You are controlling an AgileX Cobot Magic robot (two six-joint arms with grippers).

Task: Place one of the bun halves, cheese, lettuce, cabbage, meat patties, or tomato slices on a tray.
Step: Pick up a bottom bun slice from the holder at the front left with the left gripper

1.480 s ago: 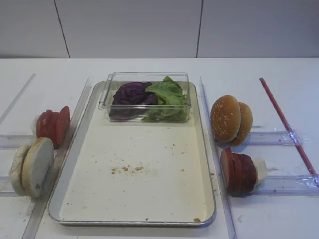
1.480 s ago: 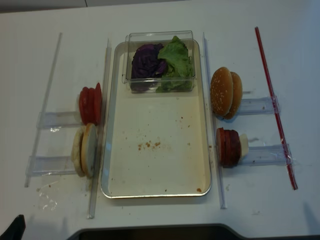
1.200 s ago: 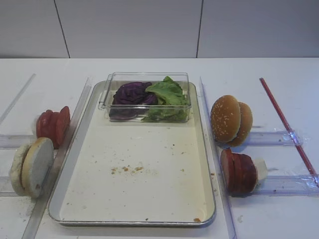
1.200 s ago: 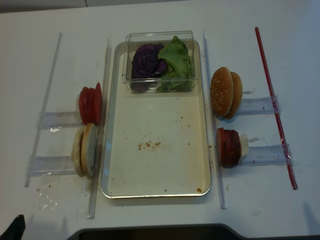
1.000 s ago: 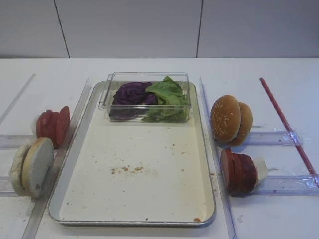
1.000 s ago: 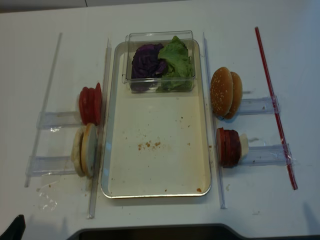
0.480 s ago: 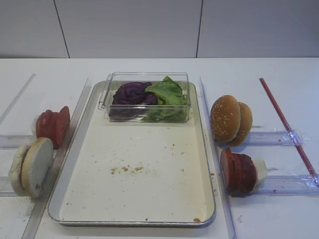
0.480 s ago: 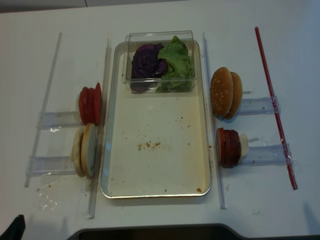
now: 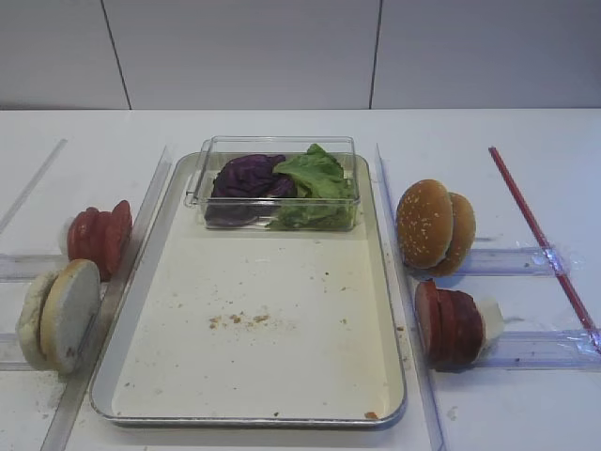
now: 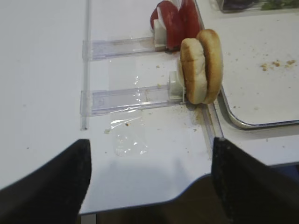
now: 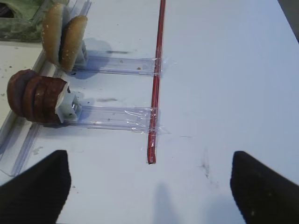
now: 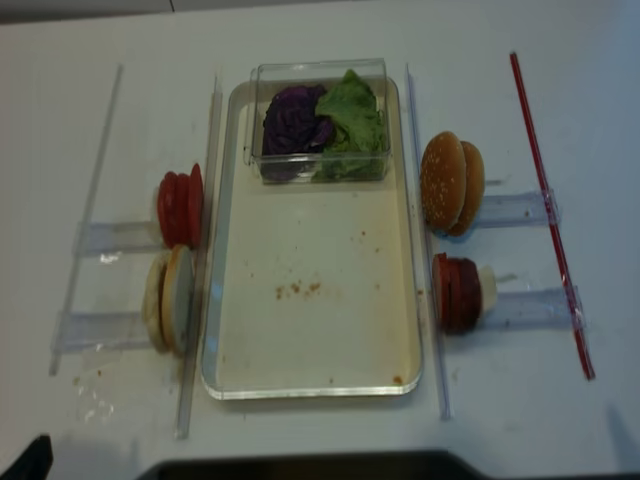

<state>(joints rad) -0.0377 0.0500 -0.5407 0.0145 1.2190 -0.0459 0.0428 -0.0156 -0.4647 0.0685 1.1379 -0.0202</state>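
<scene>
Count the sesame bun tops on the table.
2. Both sesame bun tops stand on edge, pressed together, right of the tray: the front one shows its seeded dome, the other sits behind it. No more are visible.

Tray centre; clear box on its far end, holding cabbage left, lettuce right. Bun halves left near, tomato slices behind. Sesame buns right far, patties right near.
</scene>
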